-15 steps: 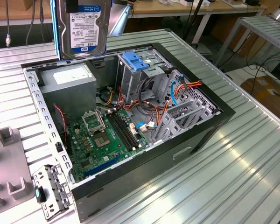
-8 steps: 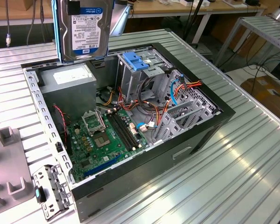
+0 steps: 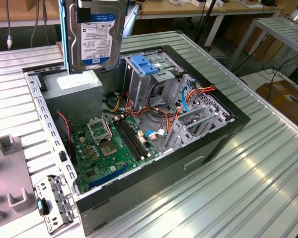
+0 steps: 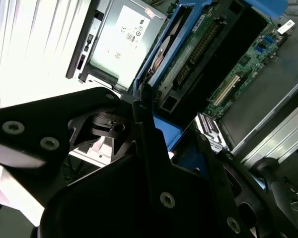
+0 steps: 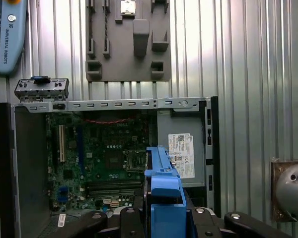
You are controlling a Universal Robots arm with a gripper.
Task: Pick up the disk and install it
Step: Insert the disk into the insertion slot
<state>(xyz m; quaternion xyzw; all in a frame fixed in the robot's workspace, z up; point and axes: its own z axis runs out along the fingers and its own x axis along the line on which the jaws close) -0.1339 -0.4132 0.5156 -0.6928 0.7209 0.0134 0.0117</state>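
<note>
The disk (image 3: 97, 37) hangs upright in the air above the back corner of the open computer case (image 3: 241, 119), over the power supply (image 3: 74, 84). It is a dark drive with a label, framed by a bright blue carrier with a blue rail down its side. My gripper (image 5: 164, 220) is shut on the disk, its black fingers (image 5: 134, 218) pressing the blue carrier from both sides. In the second wrist view the disk's (image 4: 198, 44) circuit-board side faces the camera, beyond the gripper (image 4: 174, 148). The disk touches nothing in the case.
Inside the case lie the green motherboard (image 3: 109, 148), bundled cables and a tall silver cage (image 3: 139, 87) with a light-blue latch (image 3: 145, 65). A grey fixture plate (image 3: 5, 168) and a loose metal bracket (image 3: 54, 198) sit at the exterior view's left on the ribbed table (image 3: 268, 188).
</note>
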